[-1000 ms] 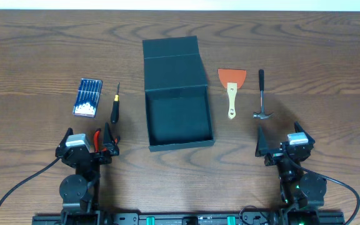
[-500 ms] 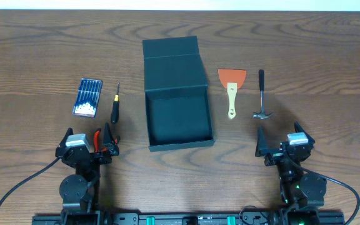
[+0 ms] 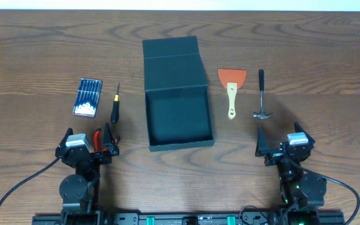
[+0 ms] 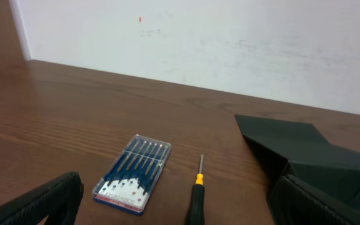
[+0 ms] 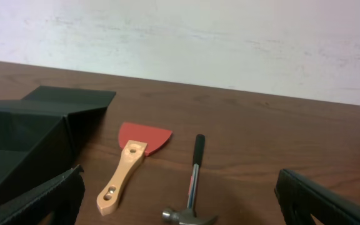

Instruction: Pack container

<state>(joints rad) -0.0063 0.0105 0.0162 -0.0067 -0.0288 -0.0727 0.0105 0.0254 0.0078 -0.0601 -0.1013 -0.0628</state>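
A dark wood-grain table [image 3: 330, 56] runs back to a scuffed white wall [image 4: 230, 37]. At its near edge the left gripper [image 3: 88, 134] and the right gripper [image 3: 279, 132] are held up off the table, well apart, on either side of the work. Both have their jaws spread wide. In each wrist view the black fingers [image 4: 42, 203] [image 5: 42, 200] stand at opposite edges of the frame and grip nothing. A red-handled tool [image 3: 99, 140] shows just beside the left gripper, partly hidden; what it is cannot be told.

The container [image 3: 179, 119] stands between the two arms at mid-table. It is a matte, teal-black square box, far larger than the tools around it. It is open, its dark floor and thin walls in plain sight from overhead. Its flap lid [image 3: 172, 62] is hinged on the far wall and thrown back away from the arms. A crease crosses the lid, and from the wrist views its panels slope up at an angle.

Left of the box lie a screwdriver [image 3: 115, 107] with a black and yellow handle, tip pointing away, and beyond it a clear blue case [image 3: 87, 97] of white-tipped bits. To the right lie a scraper [image 3: 231, 87] with a red blade and a pale wooden handle, and a hammer [image 3: 262, 97] with its steel head toward the right arm.
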